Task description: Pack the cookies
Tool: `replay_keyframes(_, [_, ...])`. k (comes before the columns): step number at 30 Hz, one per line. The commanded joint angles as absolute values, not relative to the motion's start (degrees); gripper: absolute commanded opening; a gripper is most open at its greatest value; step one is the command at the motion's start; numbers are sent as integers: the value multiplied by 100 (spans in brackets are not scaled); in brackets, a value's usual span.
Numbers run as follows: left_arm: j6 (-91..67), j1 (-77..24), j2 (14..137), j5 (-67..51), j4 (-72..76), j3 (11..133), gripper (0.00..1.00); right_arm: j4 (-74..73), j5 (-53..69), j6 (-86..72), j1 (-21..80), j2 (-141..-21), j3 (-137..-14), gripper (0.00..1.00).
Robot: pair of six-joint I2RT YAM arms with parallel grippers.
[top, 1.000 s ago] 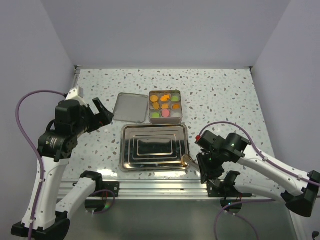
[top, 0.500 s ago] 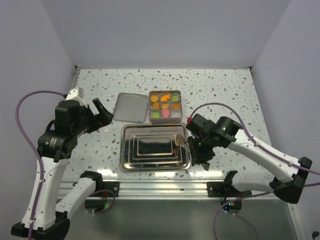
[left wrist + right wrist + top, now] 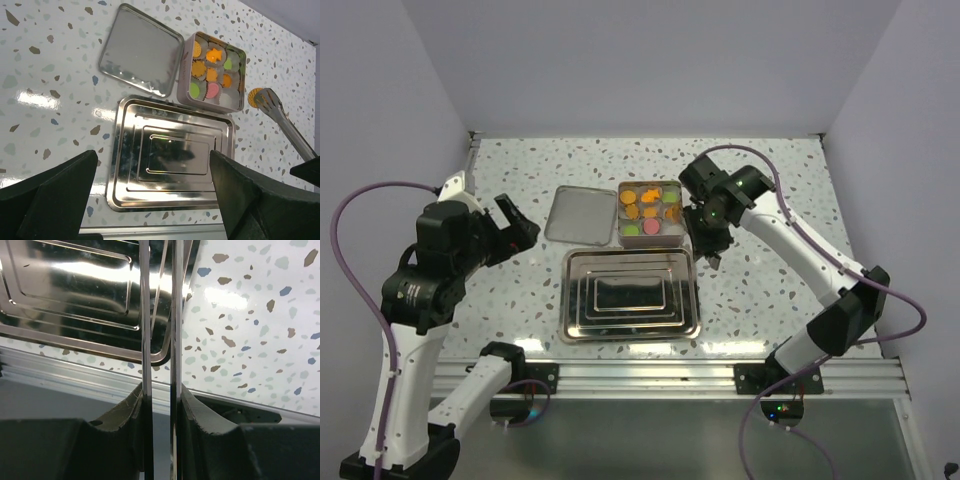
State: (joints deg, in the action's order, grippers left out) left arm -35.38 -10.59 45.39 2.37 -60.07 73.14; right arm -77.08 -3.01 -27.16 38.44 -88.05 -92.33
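Right pincer (image 3: 160, 405) clamped on tongs (image 3: 282, 125), long axis slanting from lower right of the left-wrist view up toward the box (image 3: 186, 75), an orange cookie (image 3: 256, 97) pinched at the tips just beside the box's right wall. Other cookies (image 3: 212, 75) seated in paper cups inside; seemingly empty cup (image 3: 231, 101) directly left of the held cookie. Left pincer (image 3: 150, 200) spread wide, well apart from the box, right arm judged nearer.

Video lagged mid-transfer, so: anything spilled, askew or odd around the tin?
Nothing spilled or damaged. The only piece outside the tin is one orange cookie, pinched in the tongs just beside its right wall. The lid lies off, flat alongside.
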Motion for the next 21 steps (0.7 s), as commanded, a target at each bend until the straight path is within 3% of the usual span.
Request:
replay_keyframes(1, [-3533, -1081, 4544, 395, -6126, 7611, 100, -8508, -387, -2198, 3701, -9043, -9536, 10])
replay_keyframes(21, [-3638, -1081, 4544, 536, -6196, 7611, 100, -7761, -44, -1899, 3507, -9676, -9167, 11])
